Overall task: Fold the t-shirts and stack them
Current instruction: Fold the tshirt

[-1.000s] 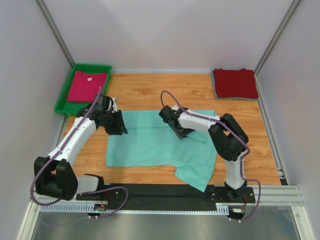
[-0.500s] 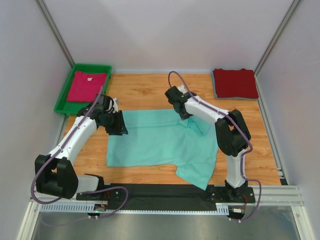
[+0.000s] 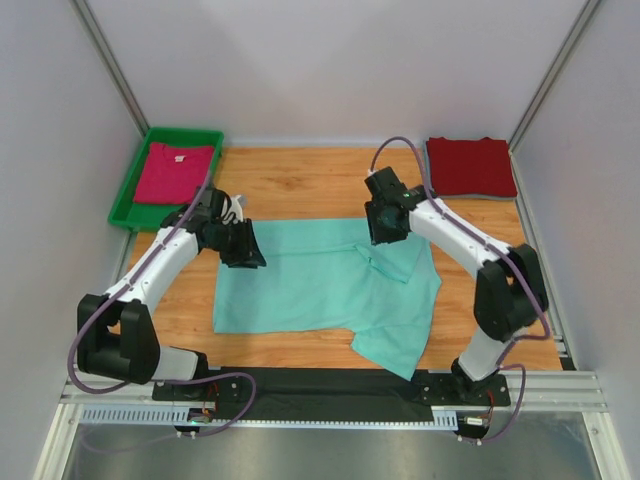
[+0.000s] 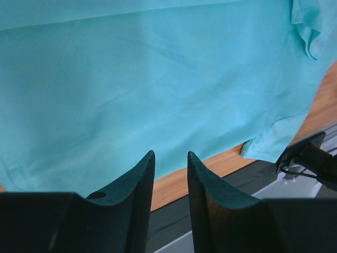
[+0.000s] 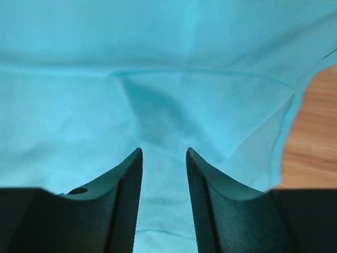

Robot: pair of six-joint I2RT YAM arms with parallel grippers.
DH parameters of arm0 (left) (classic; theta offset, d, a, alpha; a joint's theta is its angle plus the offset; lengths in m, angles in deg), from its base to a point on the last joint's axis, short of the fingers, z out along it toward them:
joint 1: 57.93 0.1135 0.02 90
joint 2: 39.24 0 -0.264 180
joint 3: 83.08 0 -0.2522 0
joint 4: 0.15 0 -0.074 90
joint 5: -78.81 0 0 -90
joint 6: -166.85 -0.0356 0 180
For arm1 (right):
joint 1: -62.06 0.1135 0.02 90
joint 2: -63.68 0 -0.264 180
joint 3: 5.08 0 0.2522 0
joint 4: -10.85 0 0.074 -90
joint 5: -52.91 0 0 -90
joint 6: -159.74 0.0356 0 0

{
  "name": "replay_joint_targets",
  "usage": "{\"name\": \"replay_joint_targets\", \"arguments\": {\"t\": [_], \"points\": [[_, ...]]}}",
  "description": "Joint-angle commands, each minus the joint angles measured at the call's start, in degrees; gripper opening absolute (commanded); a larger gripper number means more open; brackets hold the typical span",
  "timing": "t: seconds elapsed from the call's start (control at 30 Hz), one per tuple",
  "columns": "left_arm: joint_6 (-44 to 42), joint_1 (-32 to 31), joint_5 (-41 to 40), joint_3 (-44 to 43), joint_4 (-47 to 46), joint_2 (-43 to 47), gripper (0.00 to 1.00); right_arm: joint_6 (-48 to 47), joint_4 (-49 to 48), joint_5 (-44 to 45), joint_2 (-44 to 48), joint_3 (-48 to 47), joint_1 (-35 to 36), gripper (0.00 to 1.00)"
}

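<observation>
— Where's the mint t-shirt (image 3: 320, 285)?
— Spread on the table (image 3: 300, 185). The left gripper (image 4: 171, 155) and right gripper (image 5: 163, 153) hang over its far edge, jaws apart, empty.
— The other 2?
— The red t-shirt (image 3: 470, 165) lies folded far right; the pink t-shirt (image 3: 175, 170) is in the green tray (image 3: 125, 205).

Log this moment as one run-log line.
left gripper: open over mint-teal shirt, far left corner | right gripper: open over same shirt, far right | dark red shirt: folded, far right | magenta-pink shirt: in green tray

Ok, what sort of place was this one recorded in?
Probably a robotics lab cell: plain white enclosure walls between aluminium frame posts, with two white robot arms bolted at a wooden tabletop.
</observation>
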Motion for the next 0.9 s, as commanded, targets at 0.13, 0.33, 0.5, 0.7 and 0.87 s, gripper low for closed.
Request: {"name": "replay_joint_targets", "arguments": {"t": [0.13,0.33,0.5,0.7,0.87], "points": [[1.3,-0.7,5.7,1.4,-5.5,-1.2,0.38,7.0,-13.9,-23.3,9.1,14.1,0.2,0.38],[2.0,-4.8,7.0,0.0,-6.6,-3.6,0.38,8.7,-18.2,-26.1,4.1,15.2,0.2,0.31],[2.6,-6.3,6.3,-1.9,-6.0,-4.1,0.37,9.1,-19.0,-23.1,2.2,15.5,0.2,0.21],[0.5,-6.3,4.2,-1.9,-2.8,-3.2,0.38,8.6,-22.8,-16.1,3.0,19.3,0.2,0.29],[0.5,-6.3,4.3,-1.4,-1.1,-1.4,0.38,8.3,-27.7,-11.7,3.7,21.9,0.2,0.31]]}}
